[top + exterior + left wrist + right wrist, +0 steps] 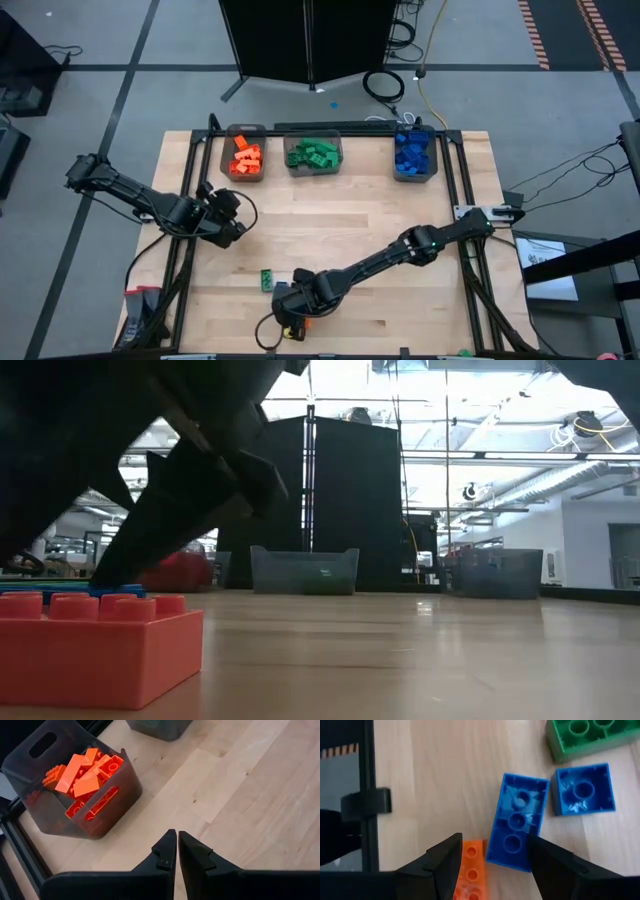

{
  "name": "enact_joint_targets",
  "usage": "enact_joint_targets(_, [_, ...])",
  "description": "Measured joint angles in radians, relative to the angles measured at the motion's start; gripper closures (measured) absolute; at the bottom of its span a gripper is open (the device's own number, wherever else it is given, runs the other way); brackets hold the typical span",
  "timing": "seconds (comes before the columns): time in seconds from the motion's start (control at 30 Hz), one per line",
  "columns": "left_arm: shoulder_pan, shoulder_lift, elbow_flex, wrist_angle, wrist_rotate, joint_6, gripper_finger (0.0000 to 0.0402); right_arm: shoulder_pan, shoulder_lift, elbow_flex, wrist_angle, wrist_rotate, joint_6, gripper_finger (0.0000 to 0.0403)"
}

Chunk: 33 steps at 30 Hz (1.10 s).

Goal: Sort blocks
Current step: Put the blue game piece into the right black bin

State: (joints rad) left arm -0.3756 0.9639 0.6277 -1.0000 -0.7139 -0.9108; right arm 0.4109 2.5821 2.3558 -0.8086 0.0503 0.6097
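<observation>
My right gripper (291, 312) is open near the table's front edge, pointing down over a small group of loose blocks. In the right wrist view its fingers (492, 851) stand on either side of a long blue brick (517, 827) that lies studs down, with an orange brick (471, 867) beside it. A square blue brick (582, 790) and a green brick (585, 737) lie close by. The low view shows the orange brick (95, 645) up close. My left gripper (226, 226) is shut and empty at the table's left, near the orange bin (80, 780).
Three grey bins stand along the far edge: orange bricks (245, 157), green bricks (313, 154), blue bricks (412, 155). A single green brick (268, 279) lies left of my right gripper. A black frame rail (367, 795) runs along the front edge beside the blocks.
</observation>
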Motion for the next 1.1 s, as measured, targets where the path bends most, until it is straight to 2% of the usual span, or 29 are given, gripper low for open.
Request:
enact_joint_targets(0.27, [0.0, 0.012, 0.0, 0.019, 0.008, 0.0, 0.0378, -0.001, 0.006, 0.0, 0.01, 0.133, 0.038, 0.019])
enact_joint_targets(0.57, [0.0, 0.014, 0.0, 0.023, 0.041, 0.0, 0.0378, -0.016, 0.006, 0.0, -0.019, 0.128, 0.001, 0.019])
enact_joint_targets(0.8, [0.0, 0.014, 0.0, 0.022, 0.04, 0.004, 0.0378, -0.009, 0.007, 0.0, -0.021, 0.077, -0.024, 0.019])
enact_joint_targets(1.1, [0.0, 0.014, 0.0, 0.022, 0.032, 0.008, 0.0378, -0.012, 0.007, 0.0, -0.034, 0.078, -0.04, 0.019])
